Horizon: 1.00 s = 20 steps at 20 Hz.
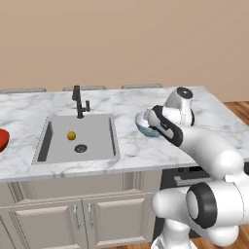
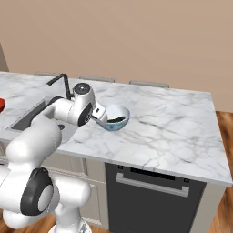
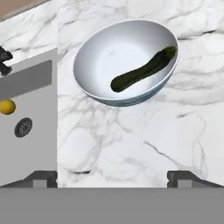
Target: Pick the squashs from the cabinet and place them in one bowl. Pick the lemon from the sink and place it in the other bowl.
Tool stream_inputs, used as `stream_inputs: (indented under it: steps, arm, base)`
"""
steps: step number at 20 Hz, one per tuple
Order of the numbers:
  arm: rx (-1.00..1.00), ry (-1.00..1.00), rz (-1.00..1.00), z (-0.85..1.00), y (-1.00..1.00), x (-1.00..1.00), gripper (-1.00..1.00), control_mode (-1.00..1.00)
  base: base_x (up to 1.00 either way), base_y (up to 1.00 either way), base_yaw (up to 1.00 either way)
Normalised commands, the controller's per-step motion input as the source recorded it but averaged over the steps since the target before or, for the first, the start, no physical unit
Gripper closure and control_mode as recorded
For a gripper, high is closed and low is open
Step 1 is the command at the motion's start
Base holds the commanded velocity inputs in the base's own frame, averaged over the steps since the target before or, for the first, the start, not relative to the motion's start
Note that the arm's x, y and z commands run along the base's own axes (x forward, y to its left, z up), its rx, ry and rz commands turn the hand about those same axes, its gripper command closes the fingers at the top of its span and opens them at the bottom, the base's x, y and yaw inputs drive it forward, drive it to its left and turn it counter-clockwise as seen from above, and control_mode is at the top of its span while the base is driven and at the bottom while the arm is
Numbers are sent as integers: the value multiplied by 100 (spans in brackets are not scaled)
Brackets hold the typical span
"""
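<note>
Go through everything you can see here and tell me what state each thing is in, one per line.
gripper: open, empty, above the counter near the bowl
pale blue-white bowl: upright on the counter, holding one squash
squash: lying in the pale bowl
lemon: loose in the sink, near the drain
sink: dry
red bowl: on the counter, cut off by the frame edge; contents unclear

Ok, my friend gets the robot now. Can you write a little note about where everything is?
Hand: open, holding nothing, above the counter near the pale bowl.
One squash lies in that bowl; no second one can be seen.
Lemon sits in the sink, not picked yet.
Red bowl is at the counter's far left.
Left: the other squash, then lemon into the red bowl.
</note>
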Motion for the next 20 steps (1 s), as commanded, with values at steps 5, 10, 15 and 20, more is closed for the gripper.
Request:
stream_inputs:
  steps: [5,10,15,20]
  arm:
    - [-17,5,38,-18,0,-21,-100,-100]
    - [-20,6,24,-20,2,-29,-100,-100]
    - [-14,0,7,-6,7,-25,-100,100]
    - [0,0,0,0,0,0,-100,100]
  base:
    - [0,0,0]
    - [0,0,0]
    - [-6,2,3]
    - [-54,5,3]
